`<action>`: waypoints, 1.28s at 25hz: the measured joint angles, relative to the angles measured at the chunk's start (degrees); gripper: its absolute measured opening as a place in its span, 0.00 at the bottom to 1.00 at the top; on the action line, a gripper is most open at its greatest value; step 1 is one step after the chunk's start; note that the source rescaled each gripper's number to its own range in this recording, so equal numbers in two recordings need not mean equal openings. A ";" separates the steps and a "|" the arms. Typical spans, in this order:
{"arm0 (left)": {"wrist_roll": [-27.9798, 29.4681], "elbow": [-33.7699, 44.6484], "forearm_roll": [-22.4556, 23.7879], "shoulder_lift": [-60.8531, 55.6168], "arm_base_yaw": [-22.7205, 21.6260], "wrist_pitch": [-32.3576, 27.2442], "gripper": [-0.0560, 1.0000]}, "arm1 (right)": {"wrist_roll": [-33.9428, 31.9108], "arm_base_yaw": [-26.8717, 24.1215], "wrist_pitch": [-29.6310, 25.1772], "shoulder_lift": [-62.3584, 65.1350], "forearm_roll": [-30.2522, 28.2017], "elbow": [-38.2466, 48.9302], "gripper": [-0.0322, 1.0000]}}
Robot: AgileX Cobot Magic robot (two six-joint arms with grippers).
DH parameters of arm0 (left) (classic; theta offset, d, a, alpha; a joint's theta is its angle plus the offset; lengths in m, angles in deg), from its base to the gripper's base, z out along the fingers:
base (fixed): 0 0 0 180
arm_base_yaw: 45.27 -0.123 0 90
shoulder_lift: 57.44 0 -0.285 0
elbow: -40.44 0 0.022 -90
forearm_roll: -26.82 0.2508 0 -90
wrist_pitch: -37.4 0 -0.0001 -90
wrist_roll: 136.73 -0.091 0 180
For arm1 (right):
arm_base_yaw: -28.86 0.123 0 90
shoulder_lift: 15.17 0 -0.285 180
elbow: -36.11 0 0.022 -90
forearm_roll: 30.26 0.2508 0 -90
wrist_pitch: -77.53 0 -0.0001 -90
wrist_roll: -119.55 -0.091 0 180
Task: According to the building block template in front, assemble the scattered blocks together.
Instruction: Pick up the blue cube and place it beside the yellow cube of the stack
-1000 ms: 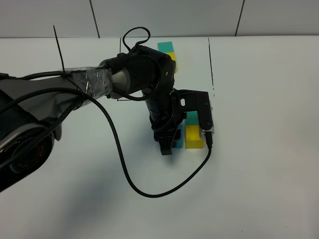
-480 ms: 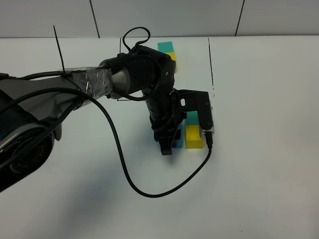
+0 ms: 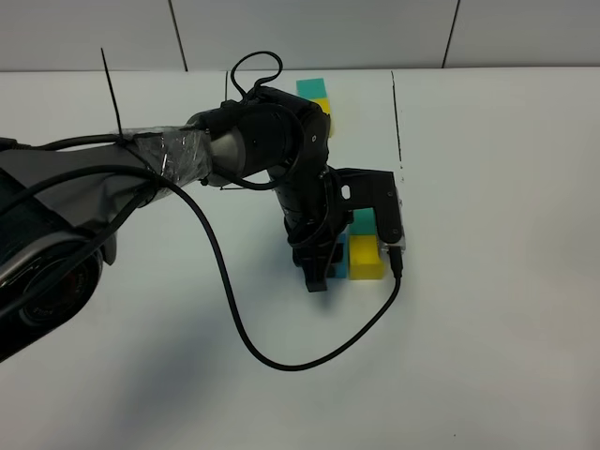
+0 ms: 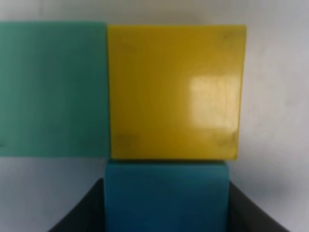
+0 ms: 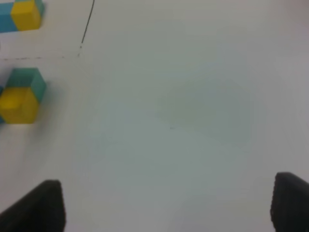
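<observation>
In the left wrist view the blue cube (image 4: 166, 195) sits closest, flanked on both sides by the dark fingers (image 4: 84, 215) of the left tool (image 4: 166, 212), which is fully closed on it. Its far face presses flush against the yellow cube (image 4: 175, 92), and the teal-green cube (image 4: 53, 89) lies side by side with the yellow one, touching it, so the three form an L. From the high camera the left tool (image 3: 317, 272) points down at the white desk (image 3: 506, 281) in the middle of the scene, with the yellow cube (image 3: 366, 257) just to its right and a sliver of the teal-green cube (image 3: 362, 225) behind that; the blue cube is mostly hidden under the arm. Farther back, partly covered by the arm, the building block template (image 3: 316, 94) lies near the desk's rear edge, beside a thin black line (image 3: 397, 112). The right tool (image 5: 166, 208) hangs over bare desk well to the side, its fingertips (image 5: 41, 208) spread wide apart and holding nothing.
</observation>
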 joint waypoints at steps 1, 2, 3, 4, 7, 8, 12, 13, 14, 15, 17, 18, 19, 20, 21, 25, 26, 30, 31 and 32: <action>-0.30 0.00 -0.42 0.06 0.00 0.20 0.05 | 0.00 0.00 0.00 0.00 0.00 0.00 0.74; -0.66 0.00 -0.68 0.04 0.00 0.21 0.05 | 0.00 0.00 0.00 0.00 0.00 0.00 0.74; -0.93 0.00 -0.89 0.04 0.00 0.27 0.05 | 0.00 0.00 0.00 0.00 0.00 0.00 0.74; -1.01 0.00 -1.02 0.07 0.00 0.33 0.05 | 0.00 0.00 0.00 0.00 0.00 0.00 0.74; -1.45 0.00 -1.21 0.11 0.00 0.39 0.05 | 0.00 0.00 0.00 0.00 0.00 0.00 0.74; -1.49 0.00 -1.21 0.11 0.00 0.39 0.05 | 0.00 0.00 0.00 0.00 0.00 0.00 0.74; -1.56 0.00 -1.21 0.11 0.00 0.39 0.05 | 0.00 0.00 0.00 0.00 0.00 0.00 0.74; -1.56 0.00 -1.21 0.11 0.00 0.39 0.05 | 0.00 0.00 0.00 0.00 0.00 0.00 0.74; -1.71 0.00 -1.21 0.11 0.00 0.25 0.05 | 0.00 0.00 0.00 0.00 0.00 0.00 0.74; -1.87 0.00 -1.21 0.11 0.00 0.13 0.05 | 0.00 0.00 0.00 0.00 0.00 0.00 0.74; -2.34 0.00 -1.21 0.11 0.00 0.04 0.05 | 0.00 0.00 0.00 0.00 0.00 0.00 0.74; -2.66 0.00 -1.21 0.11 0.00 -0.04 0.05 | 0.00 0.00 0.00 0.00 0.00 0.00 0.74; -3.08 0.00 -1.29 0.11 0.00 -0.06 0.05 | 0.00 0.00 0.00 0.00 0.00 0.00 0.74; -3.50 0.00 -1.35 0.11 0.00 -0.11 0.05 | 0.00 0.00 0.00 0.00 0.00 0.00 0.74; -3.77 0.00 -1.40 0.11 0.00 -0.10 0.05 | 0.00 0.00 0.00 0.00 0.00 0.00 0.74; -4.67 0.00 -1.45 0.11 0.00 -0.17 0.05 | 0.00 0.00 0.00 0.00 0.00 0.00 0.74; -4.73 0.00 -1.45 0.11 0.00 -0.17 0.05 | 0.00 0.00 0.00 0.00 0.00 0.00 0.74; -4.75 0.00 -1.45 0.11 0.00 -0.17 0.05 | 0.00 0.00 0.00 0.00 0.00 0.00 0.74; -4.75 0.00 -1.45 0.11 0.00 -0.17 0.05 | 0.00 0.00 0.05 0.00 0.00 0.00 0.74; -4.75 0.00 -1.45 0.11 0.00 -0.17 0.05 | 0.00 0.00 0.05 0.00 0.00 0.00 0.74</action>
